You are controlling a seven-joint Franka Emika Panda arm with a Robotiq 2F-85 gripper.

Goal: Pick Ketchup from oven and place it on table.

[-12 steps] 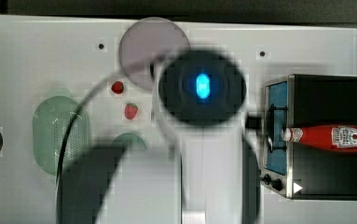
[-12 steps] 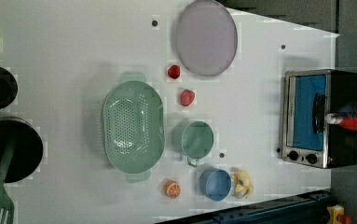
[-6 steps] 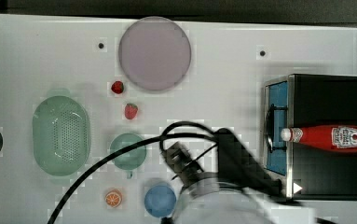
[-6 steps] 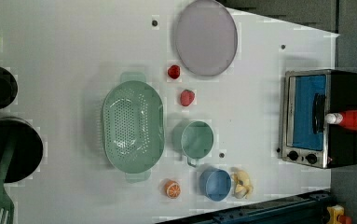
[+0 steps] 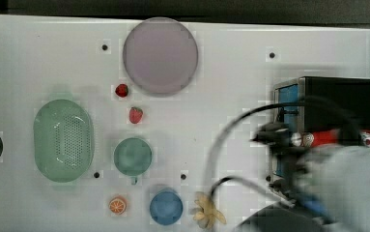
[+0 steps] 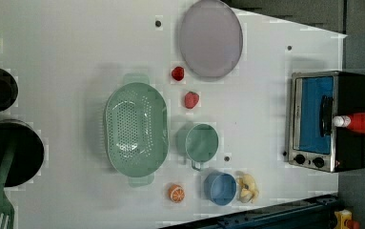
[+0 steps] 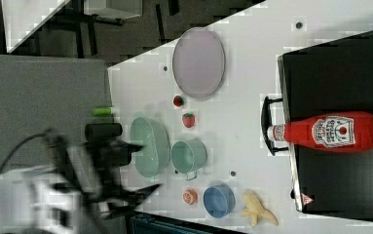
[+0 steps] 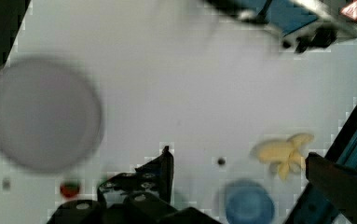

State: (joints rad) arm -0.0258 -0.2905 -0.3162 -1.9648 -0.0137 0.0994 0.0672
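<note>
Ketchup (image 7: 329, 131) atop oven (image 7: 340, 126), pincer (image 8: 236, 170) apart

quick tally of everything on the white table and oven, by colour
Red: 3 – ketchup, two strawberries
Green: 4 – colander, cup, pepper, spatula
Blue: 1 – bowl
Purple: 1 – plate
Orange: 1 – orange slice
Yellow: 1 – banana
Black: 3 – oven, pot, pan
Total: 14

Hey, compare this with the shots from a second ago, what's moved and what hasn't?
In the top view the arm has swung from the table's middle toward the top view's lower right, near the oven. Its gripper is open and empty. The Ketchup lies untouched on top of the oven, and the dishes and fruit have not shifted.
</note>
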